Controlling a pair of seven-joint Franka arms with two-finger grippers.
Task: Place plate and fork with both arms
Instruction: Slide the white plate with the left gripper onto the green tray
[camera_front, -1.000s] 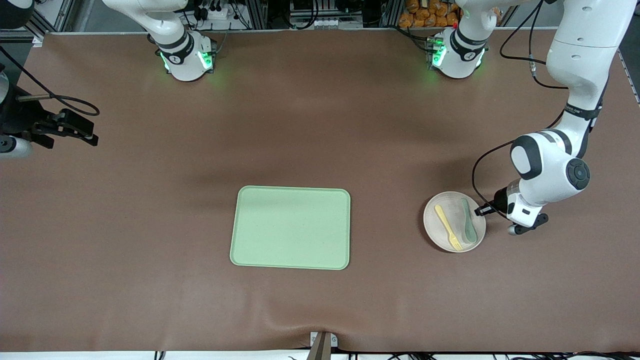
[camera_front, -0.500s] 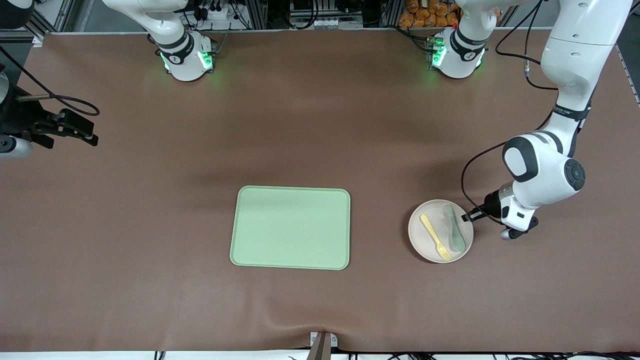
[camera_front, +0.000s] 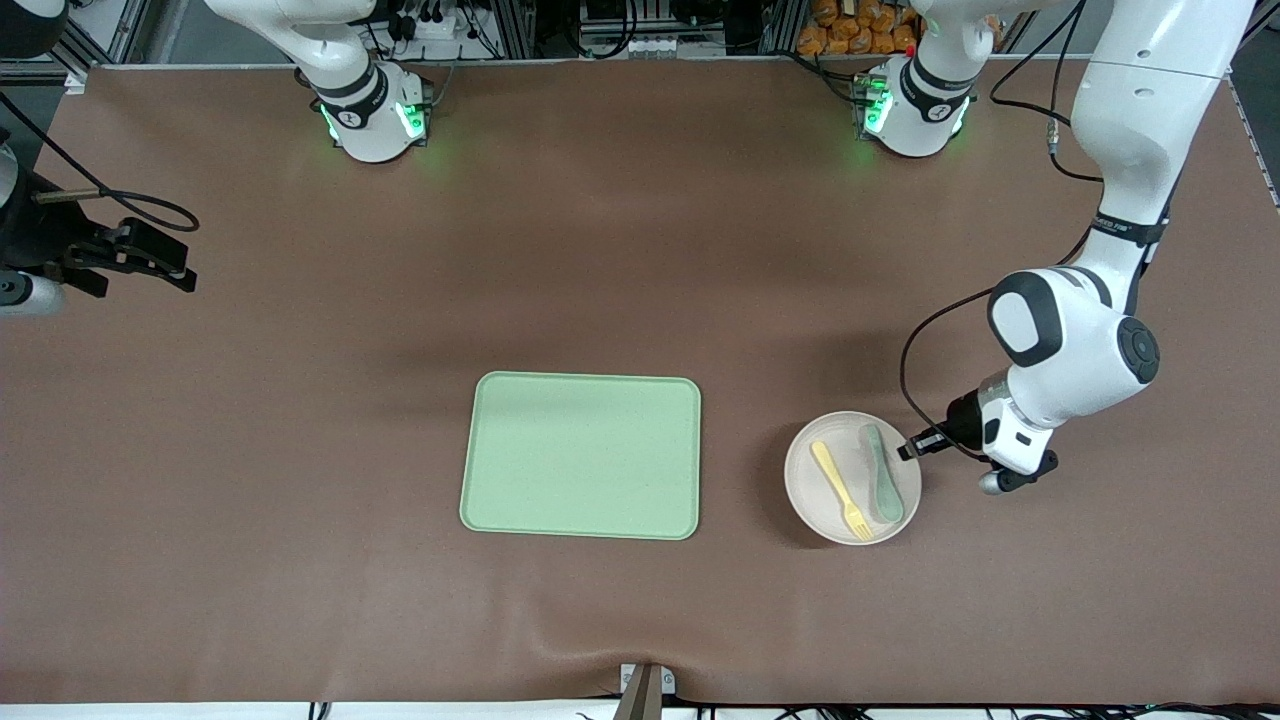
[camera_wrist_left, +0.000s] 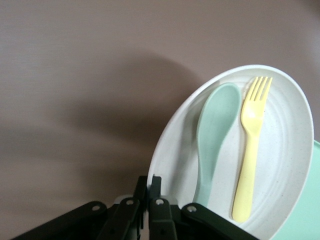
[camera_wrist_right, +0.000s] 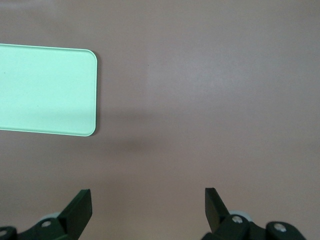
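Left claw (camera_front: 912, 447): fingers pinched tight on the rim of the plate (camera_front: 853, 478), on the edge toward the left arm's end of the desk (camera_front: 640, 250). In the left wrist view the fingers (camera_wrist_left: 150, 200) meet at the rim, the plate (camera_wrist_left: 280, 165) tilted up from them and casting a shadow on the desk, so it looks carried, lifted clear of the surface.

On the plate: the fork (camera_front: 842, 490), pale yellow, and beside it a grey-green spoon (camera_front: 882, 475). Both lie side by side, long axes roughly parallel, fork tines pointing toward the front camera. Spoon sits on the claw's side of the fork.

Outward: the light-green tray (camera_front: 581, 456) lies at mid-desk, toward the right arm's end from the plate, near but apart from it. That is the relation the coming move turns on: tray lies straight away from the claw, past the plate, so the carry likely continues that way. Left arm is far nearer.

Right claw (camera_front: 125, 260): waiting over the desk edge at the right arm's end, well apart from the tray. Fingers (camera_wrist_right: 80, 207) spread wide, nothing between them.
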